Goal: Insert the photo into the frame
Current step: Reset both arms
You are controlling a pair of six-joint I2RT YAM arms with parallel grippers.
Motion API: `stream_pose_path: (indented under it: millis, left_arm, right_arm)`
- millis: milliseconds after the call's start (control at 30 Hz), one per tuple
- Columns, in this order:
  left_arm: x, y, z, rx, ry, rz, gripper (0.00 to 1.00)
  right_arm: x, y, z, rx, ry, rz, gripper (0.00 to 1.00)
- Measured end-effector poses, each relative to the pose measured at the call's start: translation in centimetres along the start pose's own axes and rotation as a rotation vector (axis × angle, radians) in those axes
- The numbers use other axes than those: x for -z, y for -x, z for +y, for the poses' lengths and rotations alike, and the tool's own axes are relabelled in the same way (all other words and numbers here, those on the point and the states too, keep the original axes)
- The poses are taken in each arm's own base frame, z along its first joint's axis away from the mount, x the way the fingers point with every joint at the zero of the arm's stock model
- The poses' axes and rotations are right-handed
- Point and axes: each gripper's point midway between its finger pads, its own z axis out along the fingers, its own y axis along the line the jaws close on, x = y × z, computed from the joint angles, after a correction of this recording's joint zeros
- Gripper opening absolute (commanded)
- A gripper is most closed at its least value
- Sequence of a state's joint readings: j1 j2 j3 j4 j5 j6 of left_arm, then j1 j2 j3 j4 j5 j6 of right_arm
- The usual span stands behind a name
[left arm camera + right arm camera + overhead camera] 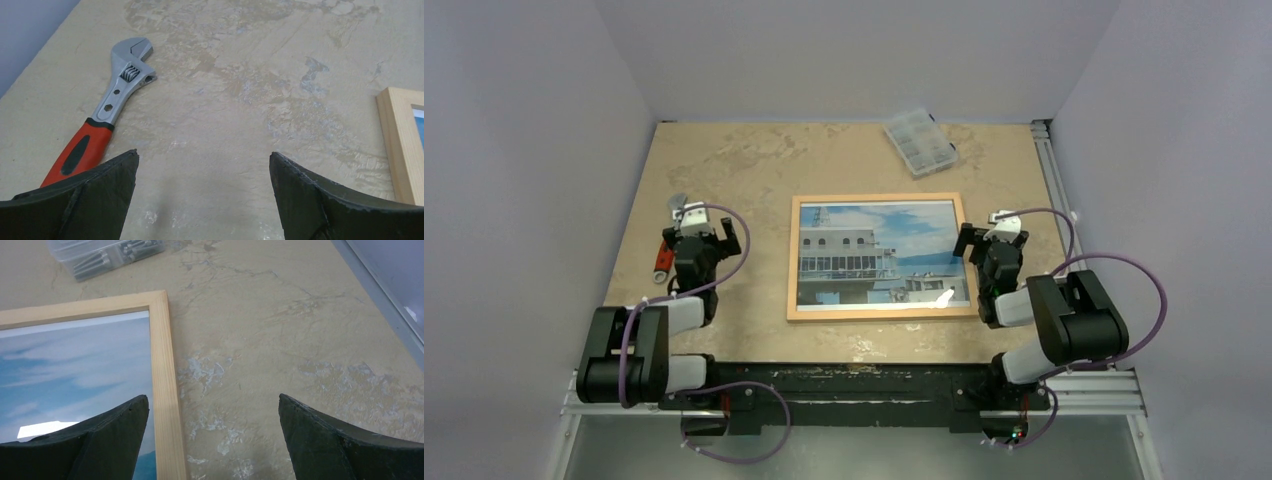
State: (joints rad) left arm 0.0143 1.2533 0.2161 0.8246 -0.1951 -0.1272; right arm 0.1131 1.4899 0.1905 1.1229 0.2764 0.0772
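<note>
Hovering released and empty, the left end effector (205, 160) and right end effector (214, 402) flank the frame (879, 314) on the desk (754, 160), where the photo (879, 255) appears seated inside it, just left of the right end effector. The job looks finished; any next move is likely only a fit check. The frame's back is hidden.
</note>
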Motion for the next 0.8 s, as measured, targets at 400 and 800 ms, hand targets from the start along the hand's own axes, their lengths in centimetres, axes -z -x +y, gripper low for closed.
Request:
stream_pose_path:
  millis: [400, 800]
  left_arm:
    - [-2.0, 1.1, -2.0, -0.061, -0.100, -0.007, 1.00]
    - [-2.0, 1.2, -2.8, -0.071, -0.143, -0.008, 1.00]
  right_arm:
    - [-1.8, 2.3, 0.1, -0.011, -0.028, -0.048, 0.99]
    - [-1.8, 2.3, -0.1, -0.012, -0.043, -0.050, 0.99]
